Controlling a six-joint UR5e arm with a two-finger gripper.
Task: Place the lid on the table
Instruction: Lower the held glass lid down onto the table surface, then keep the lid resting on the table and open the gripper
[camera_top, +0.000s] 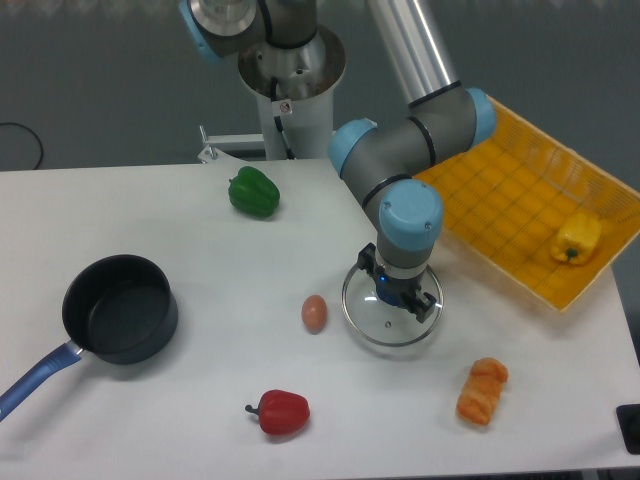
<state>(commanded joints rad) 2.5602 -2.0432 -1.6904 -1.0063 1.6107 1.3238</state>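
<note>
The lid (365, 318) is a round clear glass disc with a thin silver rim. It lies flat on, or just above, the white table (200, 230), right of centre. My gripper (396, 296) points straight down over the lid's middle. The wrist and gripper body hide the knob and the fingertips, so I cannot tell whether the fingers grip the knob. The dark saucepan with a blue handle (120, 308) stands uncovered at the left.
A brown egg (314, 313) lies just left of the lid. A red pepper (280, 412) is at the front, a green pepper (253, 192) at the back, and an orange pastry (482, 390) at the front right. A yellow tray (500, 200) holding a yellow pepper (577, 238) stands at the right.
</note>
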